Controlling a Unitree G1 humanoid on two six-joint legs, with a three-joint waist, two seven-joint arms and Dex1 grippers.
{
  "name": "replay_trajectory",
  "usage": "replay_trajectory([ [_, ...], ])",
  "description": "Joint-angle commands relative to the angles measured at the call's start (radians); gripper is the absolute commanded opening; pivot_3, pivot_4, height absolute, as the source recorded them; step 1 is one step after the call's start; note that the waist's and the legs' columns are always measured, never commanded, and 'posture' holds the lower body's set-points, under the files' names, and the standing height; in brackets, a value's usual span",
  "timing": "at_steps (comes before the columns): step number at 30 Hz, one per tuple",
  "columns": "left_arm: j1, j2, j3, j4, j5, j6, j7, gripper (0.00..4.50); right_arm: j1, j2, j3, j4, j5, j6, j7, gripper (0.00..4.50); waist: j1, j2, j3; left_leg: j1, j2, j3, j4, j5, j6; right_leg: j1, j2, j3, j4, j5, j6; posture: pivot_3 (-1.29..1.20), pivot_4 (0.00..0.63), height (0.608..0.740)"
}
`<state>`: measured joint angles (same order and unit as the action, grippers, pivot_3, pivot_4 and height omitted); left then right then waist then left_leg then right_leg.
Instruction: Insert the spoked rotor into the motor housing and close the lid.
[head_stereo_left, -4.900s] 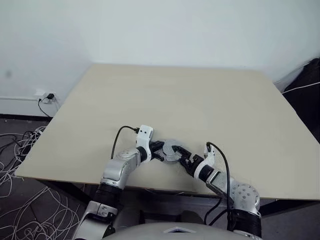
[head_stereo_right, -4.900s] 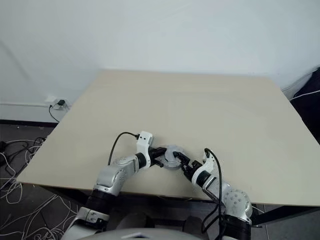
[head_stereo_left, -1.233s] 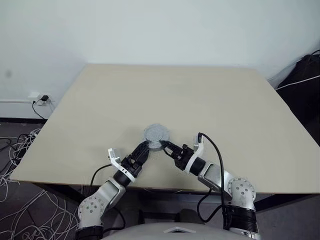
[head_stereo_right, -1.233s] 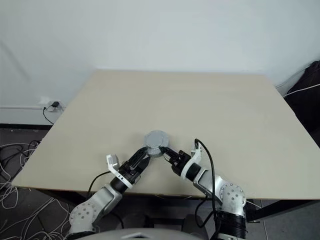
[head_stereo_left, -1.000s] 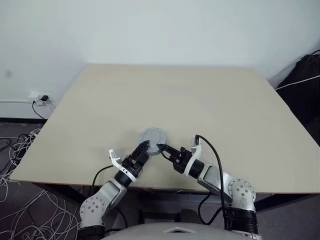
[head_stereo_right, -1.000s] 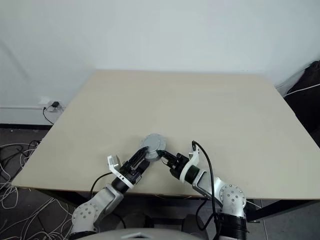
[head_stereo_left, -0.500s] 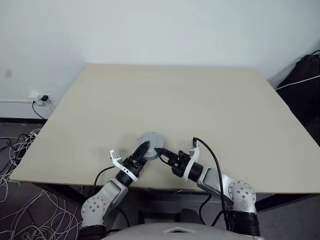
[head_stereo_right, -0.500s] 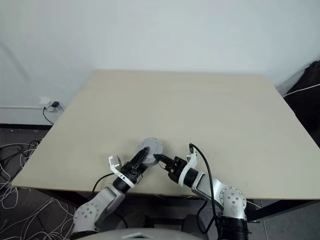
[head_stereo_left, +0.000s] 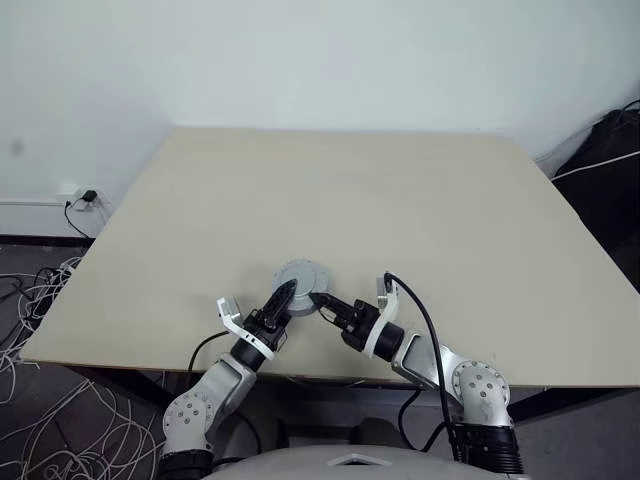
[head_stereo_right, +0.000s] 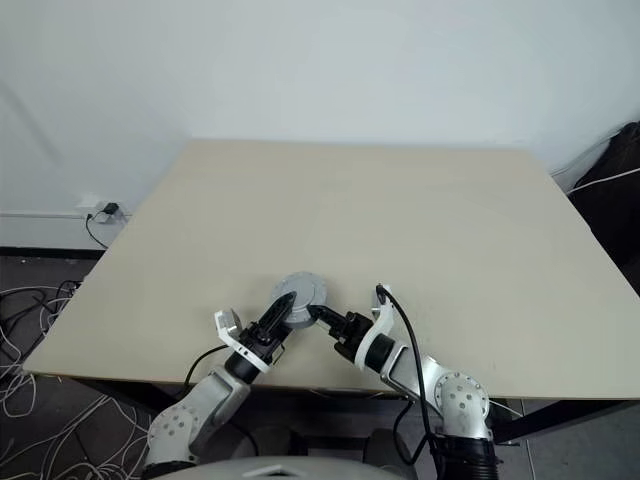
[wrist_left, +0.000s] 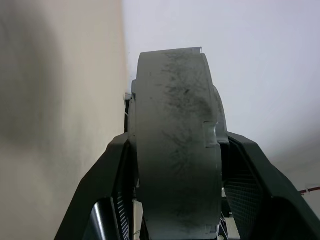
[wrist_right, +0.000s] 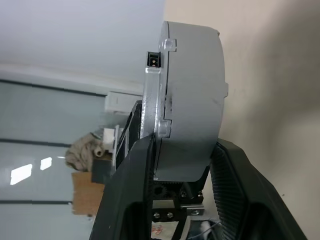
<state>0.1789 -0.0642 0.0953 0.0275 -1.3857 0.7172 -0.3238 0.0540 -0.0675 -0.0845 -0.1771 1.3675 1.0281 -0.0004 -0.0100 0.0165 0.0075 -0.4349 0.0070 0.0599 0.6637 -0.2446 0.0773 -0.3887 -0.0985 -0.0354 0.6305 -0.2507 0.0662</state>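
Note:
A thick pale grey round motor housing (head_stereo_left: 298, 276) hangs just above the table's near edge, with the lid (wrist_right: 156, 100) as a thin grey plate against one face. The spoked rotor is hidden. My left gripper (head_stereo_left: 283, 297) comes from the near left and is shut across the housing's two flat faces; the left wrist view shows the housing (wrist_left: 175, 150) edge-on between the black fingers (wrist_left: 117, 170). From the near right, my right gripper (head_stereo_left: 318, 299) is opening at the opposite side of the housing (wrist_right: 195, 95).
The beige table (head_stereo_left: 400, 200) stretches away behind the grippers. On the floor to the left lie white cables (head_stereo_left: 30, 300), near a wall socket (head_stereo_left: 88, 196). A dark bag or cloth (head_stereo_left: 610, 140) sits beyond the table's right corner.
The left gripper's fingers have closed onto the grey housing. The housing and both grippers have drifted slightly left and toward the near edge.

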Motion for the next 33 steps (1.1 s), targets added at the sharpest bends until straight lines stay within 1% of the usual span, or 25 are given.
replay_trajectory([
  [1,0.012,-0.091,-0.007,-0.057,0.009,-0.026,0.010,2.16,-0.017,-0.014,-0.033,-0.070,-0.012,-0.050,0.025,2.03,0.000,0.000,0.000,0.000,0.000,0.000,0.000,0.000,0.000,0.000,0.000,0.000,0.000,0.000,0.000,0.00,0.000,0.740],
  [2,0.011,-0.090,-0.008,-0.058,0.009,-0.031,0.009,2.15,-0.016,-0.016,-0.035,-0.071,-0.010,-0.050,0.027,2.31,0.000,0.000,0.000,0.000,0.000,0.000,0.000,0.000,0.000,0.000,0.000,0.000,0.000,0.000,0.000,0.00,0.000,0.740],
  [8,0.002,-0.086,-0.003,-0.058,0.015,-0.046,0.010,2.12,-0.006,-0.033,-0.040,-0.080,-0.010,-0.051,0.030,4.32,0.000,0.000,0.000,0.000,0.001,0.000,0.000,0.000,0.000,0.000,0.001,0.000,0.000,0.000,0.000,0.00,0.000,0.740],
  [9,0.000,-0.085,-0.001,-0.058,0.016,-0.047,0.010,2.12,-0.004,-0.036,-0.041,-0.081,-0.010,-0.051,0.032,4.50,0.000,0.000,0.000,0.000,0.001,0.000,0.000,0.000,0.000,0.000,0.001,0.000,0.000,0.000,0.000,0.00,0.000,0.740],
  [13,-0.014,-0.084,0.008,-0.054,0.035,-0.077,0.024,2.12,0.004,-0.060,-0.029,-0.099,-0.047,-0.059,0.054,4.50,0.000,0.000,0.000,0.000,0.000,0.000,0.000,0.000,0.000,0.000,0.000,0.000,0.000,0.000,0.000,0.00,0.000,0.740],
  [14,-0.020,-0.085,0.013,-0.052,0.049,-0.093,0.033,2.12,0.007,-0.073,-0.014,-0.116,-0.088,-0.072,0.065,4.50,0.001,0.000,0.000,0.000,0.000,0.000,0.000,0.000,0.000,0.000,0.000,0.000,0.000,0.000,0.000,0.00,0.000,0.740],
  [18,-0.063,-0.085,0.038,-0.049,0.108,-0.171,0.078,2.12,0.019,-0.161,0.116,-0.213,-0.352,-0.168,0.134,4.50,0.001,-0.001,0.000,0.001,0.001,0.000,0.001,0.000,0.000,0.000,0.001,0.000,0.000,0.000,0.000,0.00,0.000,0.740],
  [20,-0.089,-0.085,0.054,-0.047,0.127,-0.202,0.100,2.12,0.024,-0.175,0.159,-0.231,-0.443,-0.223,0.156,4.50,0.002,-0.001,0.000,0.000,0.001,0.000,0.001,0.000,0.000,0.001,0.001,0.000,0.000,0.000,0.000,0.00,0.000,0.740],
  [23,-0.141,-0.081,0.093,-0.027,0.146,-0.249,0.134,2.12,0.033,-0.180,0.207,-0.248,-0.610,-0.363,0.184,4.50,0.004,-0.001,0.000,0.001,0.001,0.000,0.001,0.000,0.000,0.001,0.002,0.000,0.000,0.001,0.000,0.00,0.000,0.740],
  [26,-0.192,-0.067,0.130,0.006,0.149,-0.270,0.143,2.12,0.043,-0.216,0.280,-0.251,-0.806,-0.508,0.214,4.50,0.005,-0.002,0.001,0.001,0.000,0.000,0.002,0.000,0.000,0.002,0.002,0.000,0.000,0.001,0.001,0.00,0.000,0.740],
  [29,-0.239,-0.053,0.161,0.056,0.167,-0.282,0.151,2.12,0.057,-0.225,0.312,-0.236,-0.920,-0.617,0.240,4.50,0.009,-0.006,0.002,0.004,-0.001,0.000,0.003,0.000,0.000,0.007,0.003,0.000,-0.001,0.001,0.001,0.00,0.000,0.740],
  [31,-0.286,-0.049,0.188,0.123,0.201,-0.311,0.181,2.12,0.066,-0.241,0.334,-0.217,-0.997,-0.683,0.265,4.50,0.010,-0.007,0.003,0.005,-0.001,-0.001,0.003,0.001,0.000,0.007,0.003,0.000,-0.001,0.001,0.002,0.00,0.000,0.740],
  [33,-0.331,-0.045,0.212,0.186,0.222,-0.331,0.179,2.12,0.075,-0.242,0.341,-0.195,-1.048,-0.736,0.275,4.50,0.010,-0.009,0.004,0.005,-0.001,-0.001,0.003,0.001,0.000,0.008,0.004,0.000,-0.001,0.002,0.003,0.00,0.000,0.740],
])
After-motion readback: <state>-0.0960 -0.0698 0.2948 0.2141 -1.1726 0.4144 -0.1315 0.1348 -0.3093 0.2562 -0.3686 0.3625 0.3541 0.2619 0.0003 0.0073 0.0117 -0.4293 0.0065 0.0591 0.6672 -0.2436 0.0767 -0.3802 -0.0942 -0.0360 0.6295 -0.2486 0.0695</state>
